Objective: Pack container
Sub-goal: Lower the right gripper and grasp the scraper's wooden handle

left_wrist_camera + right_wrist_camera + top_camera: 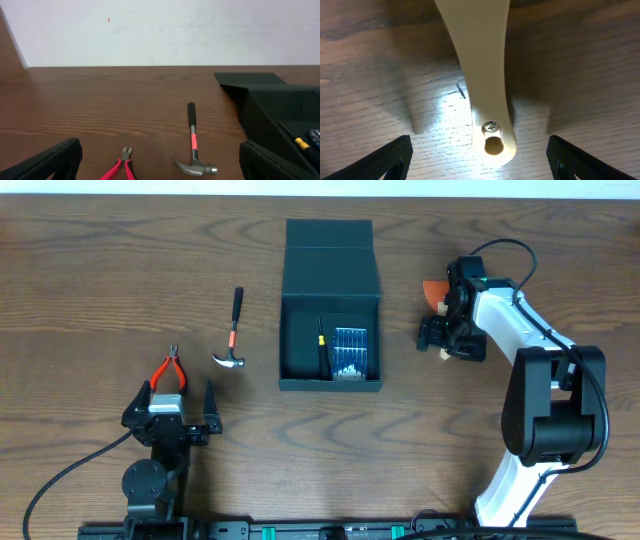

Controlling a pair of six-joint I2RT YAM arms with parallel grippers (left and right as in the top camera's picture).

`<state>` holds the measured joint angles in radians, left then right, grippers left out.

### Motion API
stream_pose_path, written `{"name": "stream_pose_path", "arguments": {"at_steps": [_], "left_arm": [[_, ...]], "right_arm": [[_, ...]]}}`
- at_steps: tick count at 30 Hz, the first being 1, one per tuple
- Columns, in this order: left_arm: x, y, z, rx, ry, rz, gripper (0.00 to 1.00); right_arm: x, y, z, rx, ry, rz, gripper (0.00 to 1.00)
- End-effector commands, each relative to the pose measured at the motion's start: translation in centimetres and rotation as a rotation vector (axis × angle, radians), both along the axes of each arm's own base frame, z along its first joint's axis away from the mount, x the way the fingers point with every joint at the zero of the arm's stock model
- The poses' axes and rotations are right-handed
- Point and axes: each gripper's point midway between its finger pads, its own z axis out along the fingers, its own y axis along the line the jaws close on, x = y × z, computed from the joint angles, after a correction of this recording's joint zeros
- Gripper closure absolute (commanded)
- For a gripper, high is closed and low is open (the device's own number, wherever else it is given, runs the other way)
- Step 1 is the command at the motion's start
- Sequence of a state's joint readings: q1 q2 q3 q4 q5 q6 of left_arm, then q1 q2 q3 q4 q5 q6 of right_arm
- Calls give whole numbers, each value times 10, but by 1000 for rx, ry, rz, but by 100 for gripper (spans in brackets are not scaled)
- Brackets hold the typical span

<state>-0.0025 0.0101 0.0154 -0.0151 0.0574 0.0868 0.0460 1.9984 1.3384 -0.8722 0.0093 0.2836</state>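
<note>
Left gripper [176, 395] gapes; container [330, 260] runs near-to-far, flap farthest.

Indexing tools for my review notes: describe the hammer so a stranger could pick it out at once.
Find the open dark container in the table's middle. On its left-arm side, on bare wood, lies the hammer. Unlike the red-handled pliers nearer the left gripper, it has one straight black-and-red handle and a steel claw head.

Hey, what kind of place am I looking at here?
Likely a robotics lab bench: a wooden table against a plain white wall, two robot arms, and a hammer and pliers beside an open container.
</note>
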Motion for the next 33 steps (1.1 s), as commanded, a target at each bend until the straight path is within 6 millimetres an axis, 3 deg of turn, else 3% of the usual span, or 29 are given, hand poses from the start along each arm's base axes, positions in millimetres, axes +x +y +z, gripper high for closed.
{"name": "stream_pose_path", "arguments": {"at_steps": [1, 9, 16, 21, 33], "left_arm": [[0, -3, -8, 13, 20, -18, 1], [0, -3, -8, 13, 20, -18, 1], [0, -3, -8, 13, 20, -18, 2], [0, -3, -8, 13, 20, -18, 1], [0, -3, -8, 13, 20, -18, 1]], "right_arm": [[-1, -10, -2, -46, 8, 52, 13], [5, -22, -1, -88, -15, 80, 8], [7, -24, -1, -66, -22, 67, 17], [13, -25, 3, -67, -40, 70, 18], [51, -21, 35, -53, -122, 91, 20]]}}
